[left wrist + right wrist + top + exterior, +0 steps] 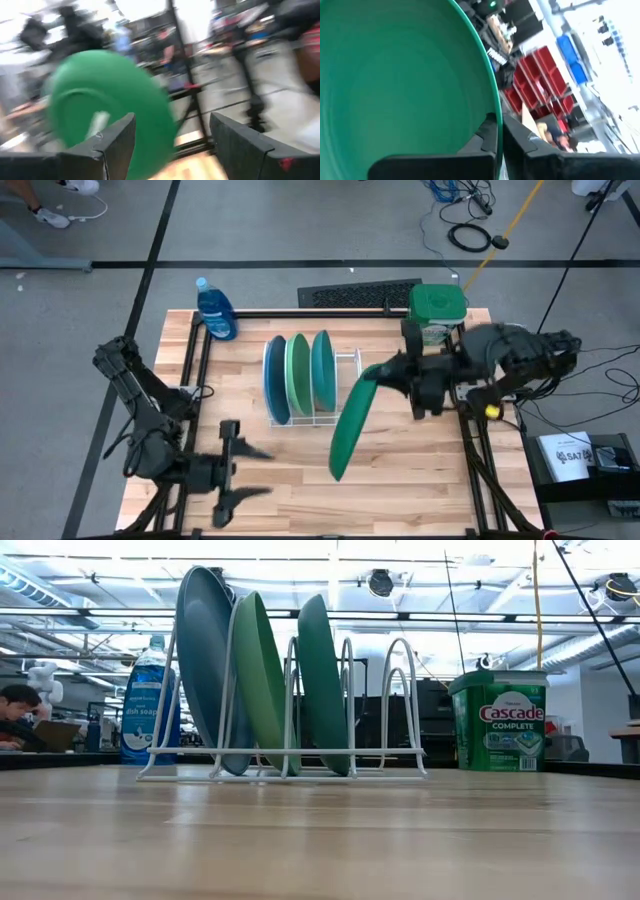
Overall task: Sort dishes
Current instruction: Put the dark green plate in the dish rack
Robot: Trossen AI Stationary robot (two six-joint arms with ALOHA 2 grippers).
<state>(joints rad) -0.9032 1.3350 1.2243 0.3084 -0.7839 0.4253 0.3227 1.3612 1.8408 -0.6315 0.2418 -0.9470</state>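
Observation:
A white wire rack (pixel 305 418) in the middle of the table holds three dishes upright on their rims: a blue plate (pixel 205 650), a light green plate (pixel 262 680) and a teal plate (pixel 322 680). To the right of the rack, in the air, my right gripper (pixel 382 370) is shut on a dark green plate (pixel 352 425). That plate also shows in the left wrist view as the dark green plate (pixel 100 100). My left gripper (pixel 250 473) stands open over the table's near left part, with nothing between its fingers. My right gripper pinches the dark green plate's rim (pixel 494 107) between its two fingers, one on the hollow face and one on the back. The fingers come about level from the table's right side. The plate stands nearly on edge, lifted clear of the table, and reaches from the fingers toward the near edge.
A blue dish soap bottle (pixel 215 310) stands at the far left corner and a green detergent tub (pixel 437 305) at the far right. The rack has free slots (pixel 395 700) on its right side. Bare wood (pixel 300 490) lies between the rack and the near edge.

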